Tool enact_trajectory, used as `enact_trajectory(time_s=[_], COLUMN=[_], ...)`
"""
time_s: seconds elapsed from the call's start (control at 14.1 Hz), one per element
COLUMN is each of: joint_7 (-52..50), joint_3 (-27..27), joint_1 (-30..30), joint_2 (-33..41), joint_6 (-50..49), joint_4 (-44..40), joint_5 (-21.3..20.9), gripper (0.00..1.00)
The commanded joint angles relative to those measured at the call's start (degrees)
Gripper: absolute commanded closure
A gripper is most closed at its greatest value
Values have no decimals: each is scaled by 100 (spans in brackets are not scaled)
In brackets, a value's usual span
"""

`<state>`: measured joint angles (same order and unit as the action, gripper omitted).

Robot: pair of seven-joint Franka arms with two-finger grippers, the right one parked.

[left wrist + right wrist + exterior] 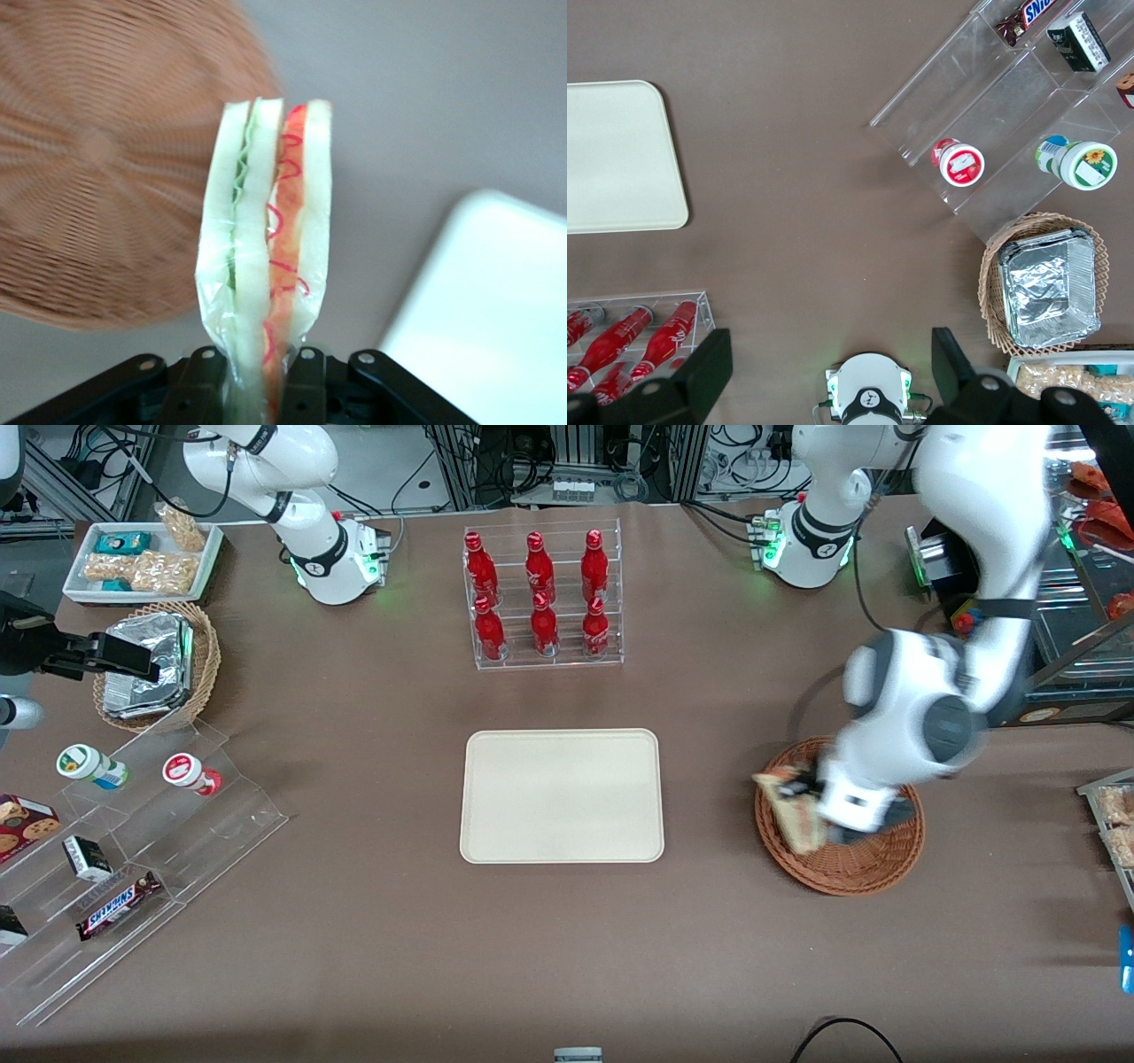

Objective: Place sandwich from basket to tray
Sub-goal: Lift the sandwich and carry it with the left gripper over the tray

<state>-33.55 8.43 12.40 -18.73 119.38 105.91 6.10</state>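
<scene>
The end effector grips the wrapped sandwich above the basket; the tray lies bare.

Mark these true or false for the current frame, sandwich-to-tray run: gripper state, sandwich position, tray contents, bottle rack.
1. The left gripper is shut on the sandwich. True.
2. The sandwich lies flat on the floor of the basket. False: it is lifted clear, held above the basket's edge nearest the tray.
3. The cream tray has nothing on it. True.
4. The sandwich is wrapped in clear film. True: film shows around the bread in the wrist view.
5. The acrylic rack holds four red bottles. False: it holds six, in two rows of three.
6. The tray sits farther from the front camera than the bottle rack. False: the tray is nearer.
</scene>
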Motion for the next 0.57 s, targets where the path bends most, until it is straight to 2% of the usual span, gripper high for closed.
enact_trajectory(time_s=[0.0,0.21,0.42,0.5], joint_7=[-46,-499,-1318,-1442], joint_3=[-87,-105,-96,-96], joint_1=[850,1780,2222,2319], joint_2=[-217,-682,-1482,-1710], joint_6=[-55,-46,-55,-55], joint_4=[-219,-552,-1421,-1667], joint_5=[-92,-127,-661,-706], gripper=[86,86,86,85])
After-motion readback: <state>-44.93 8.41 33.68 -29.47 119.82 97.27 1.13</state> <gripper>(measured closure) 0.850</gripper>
